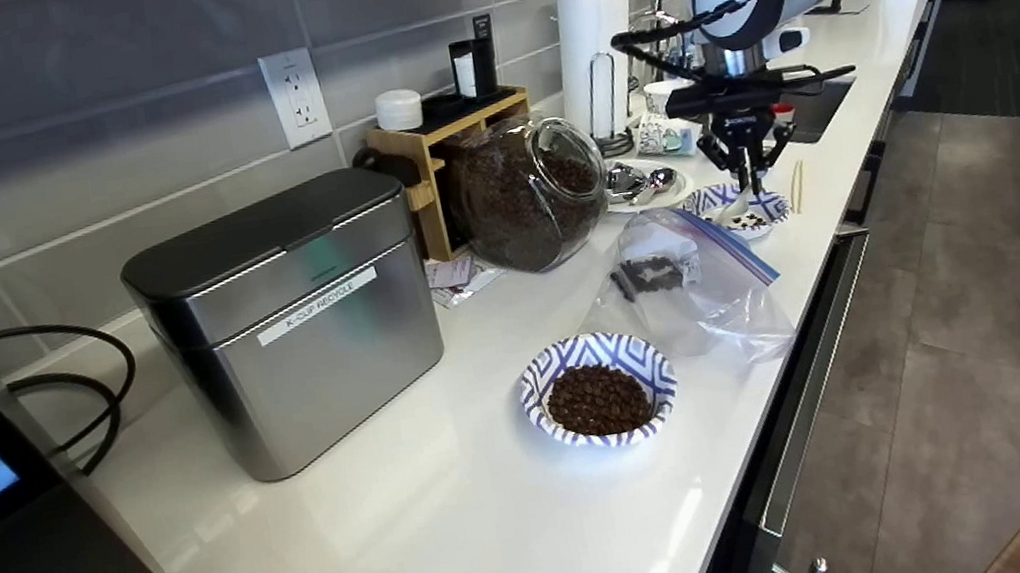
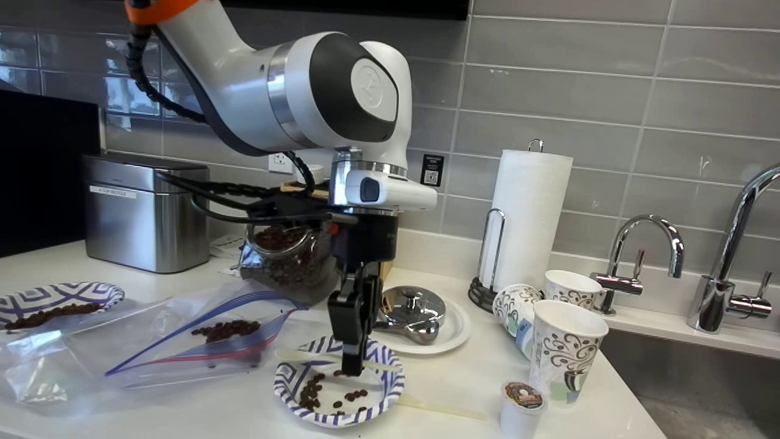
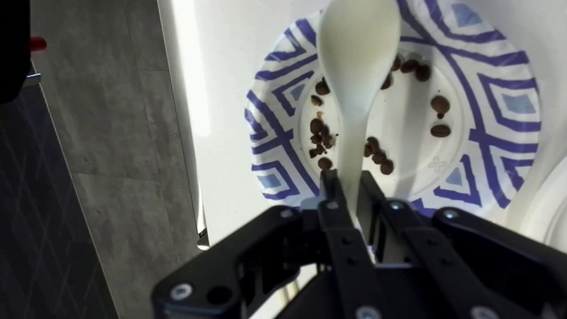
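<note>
The black two-fingered gripper (image 3: pixel 349 177) was pinching the slim handle of a cream-white plastic spoon (image 3: pixel 359 48) between its fingertips. The spoon hung nearly level over a white paper bowl (image 3: pixel 509 88) with a blue-violet geometric pattern, its scoop end near the rim (whether it touched the paper, I could not tell). Scattered dark brown coffee beans (image 3: pixel 440 130) lay on the bottom of this bowl. Just beside it stood a round white plate (image 2: pixel 456 335) bearing shiny silver metal pieces (image 2: pixel 414 310), and pale, thin sticks (image 2: pixel 439 408) lay nearby on the glossy white counter (image 1: pixel 409 554). A clear plastic zip bag (image 1: pixel 724 300) with a blue-edged seal and some beans inside lay between this bowl and a second blue-patterned white paper bowl (image 1: pixel 537 399), which held many more beans. A rounded clear jar (image 1: pixel 522 199), filled with dark beans, stood near a brushed-steel bin (image 1: pixel 341 372) with a black lid, labelled K-CUP RECYCLE.
</note>
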Action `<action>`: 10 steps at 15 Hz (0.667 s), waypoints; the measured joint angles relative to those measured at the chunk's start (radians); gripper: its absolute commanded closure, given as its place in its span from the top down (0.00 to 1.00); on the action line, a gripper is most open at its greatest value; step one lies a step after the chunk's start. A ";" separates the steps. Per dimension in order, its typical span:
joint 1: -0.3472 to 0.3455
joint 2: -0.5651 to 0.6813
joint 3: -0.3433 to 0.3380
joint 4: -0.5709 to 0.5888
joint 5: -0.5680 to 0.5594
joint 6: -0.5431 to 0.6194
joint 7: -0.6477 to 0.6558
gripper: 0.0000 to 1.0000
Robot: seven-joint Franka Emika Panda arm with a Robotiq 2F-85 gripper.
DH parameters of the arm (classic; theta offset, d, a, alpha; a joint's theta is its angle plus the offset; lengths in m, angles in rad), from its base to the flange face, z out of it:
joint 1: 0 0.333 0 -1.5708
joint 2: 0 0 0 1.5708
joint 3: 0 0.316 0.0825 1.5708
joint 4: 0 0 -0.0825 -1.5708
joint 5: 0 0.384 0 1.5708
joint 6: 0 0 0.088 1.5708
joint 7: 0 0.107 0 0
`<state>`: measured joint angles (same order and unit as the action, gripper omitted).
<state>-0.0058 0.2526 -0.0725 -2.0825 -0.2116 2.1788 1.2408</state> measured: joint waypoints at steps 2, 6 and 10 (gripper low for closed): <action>0.006 0.007 -0.005 0.006 -0.009 0.000 0.016 0.03; 0.015 0.015 -0.011 0.014 -0.018 0.000 0.039 0.53; 0.018 0.015 -0.013 0.016 -0.024 0.000 0.049 0.84</action>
<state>0.0126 0.2671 -0.0854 -2.0668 -0.2355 2.1792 1.2901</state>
